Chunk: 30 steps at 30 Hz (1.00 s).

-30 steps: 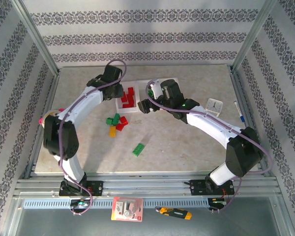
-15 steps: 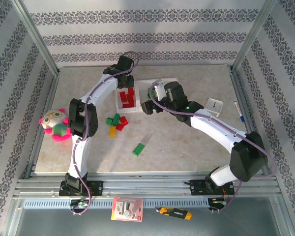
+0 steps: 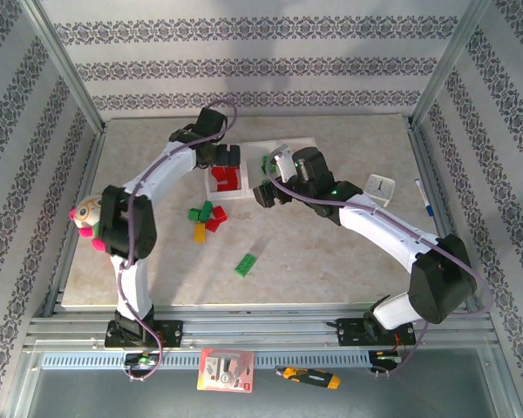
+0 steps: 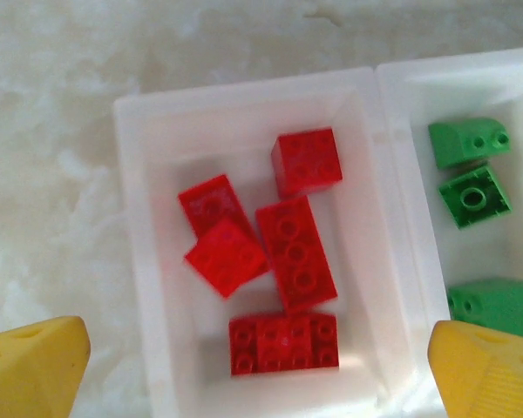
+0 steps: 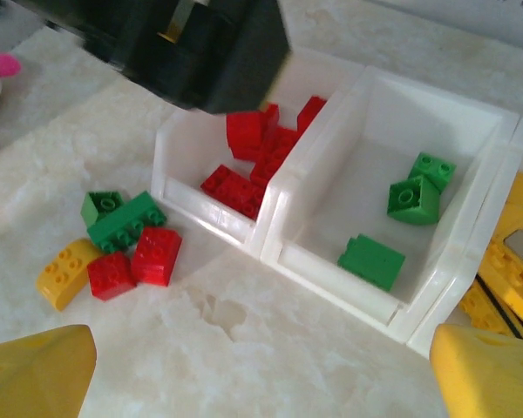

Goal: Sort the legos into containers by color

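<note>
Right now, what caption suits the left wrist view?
Open left gripper over the bin of red bricks, green bricks in the next bin.

Plush toy (image 3: 84, 214) left; white clock (image 3: 381, 186), marker (image 3: 423, 198) right; red card (image 3: 225, 370), yellow-black tool (image 3: 308, 376) on near ledge.

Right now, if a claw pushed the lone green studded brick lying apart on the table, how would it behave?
The lone green studded plastic brick looks rigid and flat-sided, so it would probably slide, not roll. Lying flat on the smooth marbled table, it may spin if nudged off-centre.
</note>
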Each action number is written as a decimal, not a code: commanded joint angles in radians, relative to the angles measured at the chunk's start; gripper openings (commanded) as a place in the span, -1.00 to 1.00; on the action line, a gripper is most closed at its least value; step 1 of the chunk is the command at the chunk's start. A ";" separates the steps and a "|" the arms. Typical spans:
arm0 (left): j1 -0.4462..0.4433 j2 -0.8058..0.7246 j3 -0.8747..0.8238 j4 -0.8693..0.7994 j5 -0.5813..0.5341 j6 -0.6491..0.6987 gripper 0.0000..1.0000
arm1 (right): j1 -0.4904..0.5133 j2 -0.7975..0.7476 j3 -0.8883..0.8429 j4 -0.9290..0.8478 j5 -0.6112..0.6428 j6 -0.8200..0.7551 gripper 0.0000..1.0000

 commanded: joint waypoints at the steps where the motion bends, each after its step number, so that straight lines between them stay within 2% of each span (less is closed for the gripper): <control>1: -0.011 -0.158 -0.165 0.110 -0.012 -0.061 0.99 | 0.041 0.008 -0.004 -0.122 0.007 -0.089 0.96; 6: -0.008 -0.356 -0.444 0.190 -0.051 -0.136 0.99 | 0.144 0.035 0.003 -0.234 0.048 -0.136 0.96; 11: 0.012 -0.479 -0.600 0.180 -0.106 -0.154 0.99 | 0.260 0.076 0.004 -0.282 0.025 -0.102 0.96; 17: 0.072 -0.533 -0.645 0.152 -0.126 -0.147 0.99 | 0.358 0.184 0.036 -0.358 0.012 -0.126 0.97; 23: 0.142 -0.544 -0.643 0.141 -0.121 -0.149 0.99 | 0.383 0.324 0.107 -0.423 0.009 -0.103 0.96; 30: 0.161 -0.565 -0.661 0.139 -0.116 -0.142 0.99 | 0.421 0.413 0.206 -0.498 0.046 -0.094 0.96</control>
